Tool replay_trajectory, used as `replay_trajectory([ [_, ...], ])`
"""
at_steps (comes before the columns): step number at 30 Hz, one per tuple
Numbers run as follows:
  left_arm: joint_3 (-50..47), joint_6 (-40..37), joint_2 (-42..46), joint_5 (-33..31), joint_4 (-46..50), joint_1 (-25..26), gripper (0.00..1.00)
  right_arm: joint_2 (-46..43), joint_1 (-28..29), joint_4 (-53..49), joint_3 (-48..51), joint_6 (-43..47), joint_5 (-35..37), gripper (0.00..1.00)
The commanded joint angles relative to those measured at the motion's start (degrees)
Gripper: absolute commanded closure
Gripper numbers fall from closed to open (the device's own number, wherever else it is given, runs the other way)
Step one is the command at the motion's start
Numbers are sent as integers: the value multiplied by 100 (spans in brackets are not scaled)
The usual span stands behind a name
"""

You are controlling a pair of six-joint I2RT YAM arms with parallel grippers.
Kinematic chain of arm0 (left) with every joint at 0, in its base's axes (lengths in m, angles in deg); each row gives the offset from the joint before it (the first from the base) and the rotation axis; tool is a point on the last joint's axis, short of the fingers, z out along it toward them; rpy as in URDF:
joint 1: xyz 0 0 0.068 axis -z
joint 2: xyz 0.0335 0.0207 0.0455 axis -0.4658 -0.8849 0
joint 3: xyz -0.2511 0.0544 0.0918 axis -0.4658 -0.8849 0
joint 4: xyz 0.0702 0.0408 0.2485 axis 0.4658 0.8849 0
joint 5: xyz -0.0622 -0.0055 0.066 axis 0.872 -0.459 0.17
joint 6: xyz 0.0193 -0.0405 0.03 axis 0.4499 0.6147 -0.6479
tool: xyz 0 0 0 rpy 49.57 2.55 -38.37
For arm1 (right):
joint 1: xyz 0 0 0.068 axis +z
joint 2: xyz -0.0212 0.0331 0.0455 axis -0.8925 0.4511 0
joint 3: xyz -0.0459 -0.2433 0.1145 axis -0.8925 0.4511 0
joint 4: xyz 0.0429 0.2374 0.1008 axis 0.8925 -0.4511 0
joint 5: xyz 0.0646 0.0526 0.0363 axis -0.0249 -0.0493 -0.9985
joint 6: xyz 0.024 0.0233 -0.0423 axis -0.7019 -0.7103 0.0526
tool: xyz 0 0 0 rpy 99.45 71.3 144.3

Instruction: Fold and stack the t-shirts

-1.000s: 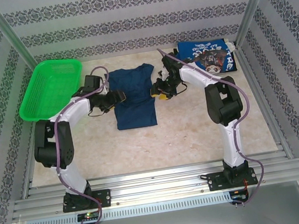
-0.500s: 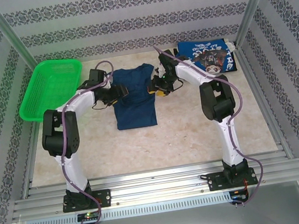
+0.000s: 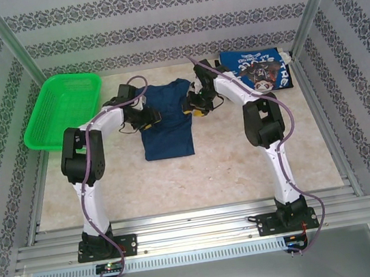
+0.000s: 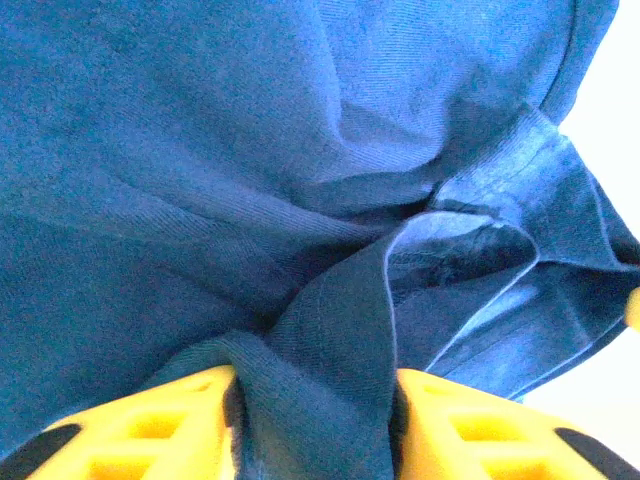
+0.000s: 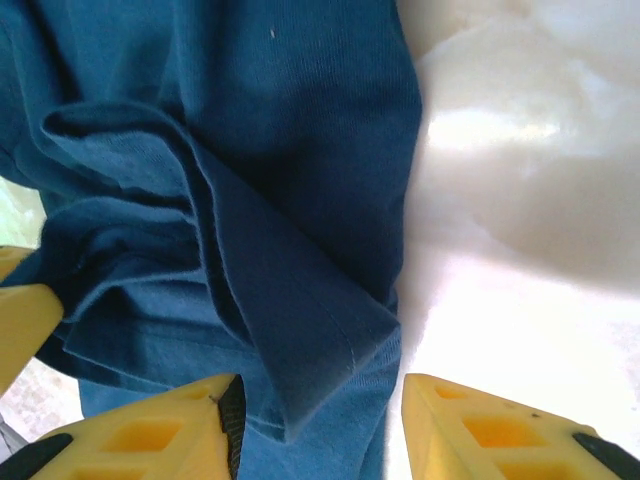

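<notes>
The navy t-shirt (image 3: 167, 130) lies flat mid-surface (image 3: 230, 166), collar away from the arms. The left hand (image 4: 315, 395) is closed on a bunched fold at the shirt's left side. The right hand (image 5: 320, 400) stands part open around the right sleeve hem, one finger clear of the cloth. The brighter blue t-shirt (image 3: 257, 72) lies at the far right corner

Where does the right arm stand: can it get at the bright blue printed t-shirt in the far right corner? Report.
Probably yes: the bright blue printed t-shirt lies uncovered beside the right forearm. But the gripper's fingers straddle a sleeve of the dark navy t-shirt, which it must leave first.
</notes>
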Motion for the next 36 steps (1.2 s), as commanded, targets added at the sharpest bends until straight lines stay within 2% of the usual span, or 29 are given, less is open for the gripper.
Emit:
replay_trajectory([
  [1,279,-199,-84,-75,415,12,77,223,9,-342,-368,144,159,54],
  [3,358,-214,-78,-127,543,-3,90,316,27,-385,-512,135,125,57],
  [5,329,-184,21,-139,575,-41,96,397,47,-445,-658,134,89,60],
  [8,174,-97,228,-155,473,-125,98,479,109,-521,-822,135,95,68],
  [13,0,5,383,-169,407,-312,99,631,122,-650,-1085,105,90,91],
  [16,-164,96,541,-144,274,-431,100,633,137,-712,-1254,106,89,100],
  [22,-172,242,683,-1,115,-569,100,561,151,-756,-1606,32,71,100],
  [32,380,366,76,-51,176,-704,97,1212,68,-900,-2442,-188,-56,100],
  [34,552,444,-83,36,146,-746,93,1318,32,-847,-2596,-292,-81,100],
  [36,765,460,-263,73,213,-764,78,1399,-5,-771,-2687,-378,-166,80],
])
